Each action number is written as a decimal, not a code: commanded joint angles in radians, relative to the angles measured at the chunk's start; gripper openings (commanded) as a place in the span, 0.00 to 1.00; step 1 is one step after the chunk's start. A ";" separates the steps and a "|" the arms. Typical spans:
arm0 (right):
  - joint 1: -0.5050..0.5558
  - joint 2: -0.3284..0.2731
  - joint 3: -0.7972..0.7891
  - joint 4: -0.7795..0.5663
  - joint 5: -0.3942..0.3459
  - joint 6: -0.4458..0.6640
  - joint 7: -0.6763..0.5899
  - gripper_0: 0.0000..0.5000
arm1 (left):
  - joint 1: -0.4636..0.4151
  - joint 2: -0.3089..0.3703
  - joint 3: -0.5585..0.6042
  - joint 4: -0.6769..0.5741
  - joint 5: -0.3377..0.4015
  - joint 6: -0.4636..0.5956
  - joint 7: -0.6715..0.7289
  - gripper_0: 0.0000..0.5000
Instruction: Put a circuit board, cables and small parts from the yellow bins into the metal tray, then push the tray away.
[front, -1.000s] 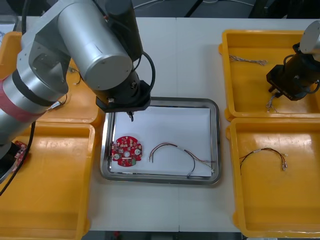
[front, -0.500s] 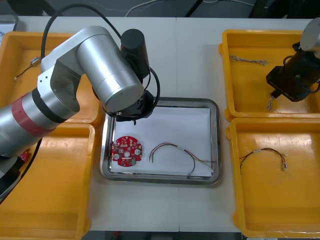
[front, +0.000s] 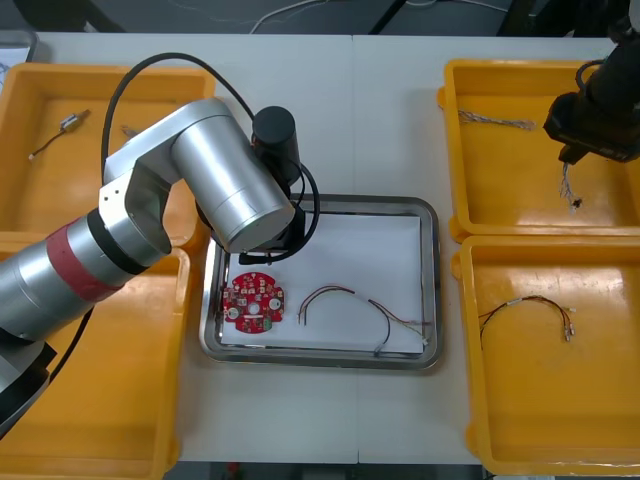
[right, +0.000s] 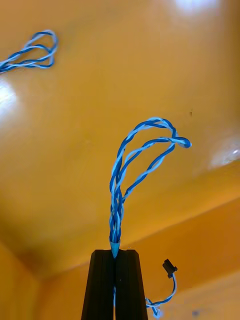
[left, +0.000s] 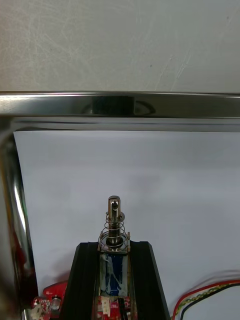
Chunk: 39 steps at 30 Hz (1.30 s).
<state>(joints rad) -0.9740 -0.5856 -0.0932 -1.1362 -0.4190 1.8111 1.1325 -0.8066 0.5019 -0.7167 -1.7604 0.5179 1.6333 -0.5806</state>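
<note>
The left hand (left: 114, 246) is closed on a small metal part (left: 114, 224), a short pin with a spring around it that stands up between the two black fingers (left: 85, 280). The hand hangs low over the far left corner of the metal tray (left: 120, 104), above its white inside and just short of the shiny far rim. Just near of the hand, a round red circuit board (left: 50, 301) lies flat in the tray, and to the right of the board is a red and yellow cable (left: 202, 294).

In the front view the left hand (front: 262, 256) is mostly hidden under its own arm, which reaches in from the left. The board (front: 253, 301) sits in the tray's near left part, and the cable (front: 365, 305) curves across to the near right corner. The tray (front: 432, 270) rests in the middle of the light worktop (front: 370, 120).

The right hand (right: 115, 251) is closed on a twisted blue and white cable (right: 142, 150), pinched around its middle with its loop hanging free. This hand (front: 568, 158) is raised over the far right yellow bin (front: 455, 150), the cable (front: 570, 190) dangling below it. A second twisted cable (front: 495, 121) lies in the same bin. The near right yellow bin (front: 470, 380) holds a loose thin cable (front: 530, 305). The far left yellow bin (front: 30, 190) holds another small part (front: 70, 122).
</note>
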 joint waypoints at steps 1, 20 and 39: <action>-0.032 -0.048 -0.030 -0.117 0.029 0.077 0.058 0.00 | 0.011 -0.019 -0.015 0.039 -0.024 -0.062 -0.088 0.00; 0.153 -0.057 -0.120 -0.481 0.036 0.109 0.446 0.00 | 0.015 -0.022 -0.017 0.090 -0.061 -0.084 -0.111 0.00; 0.245 -0.057 -0.082 -0.685 -0.331 0.109 0.629 0.00 | 0.015 -0.025 -0.020 0.072 -0.058 -0.084 -0.114 0.77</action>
<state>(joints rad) -0.7634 -0.6008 -0.1889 -1.7243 -0.7224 1.9162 1.7373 -0.8003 0.4987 -0.7352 -1.6608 0.4542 1.5520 -0.6392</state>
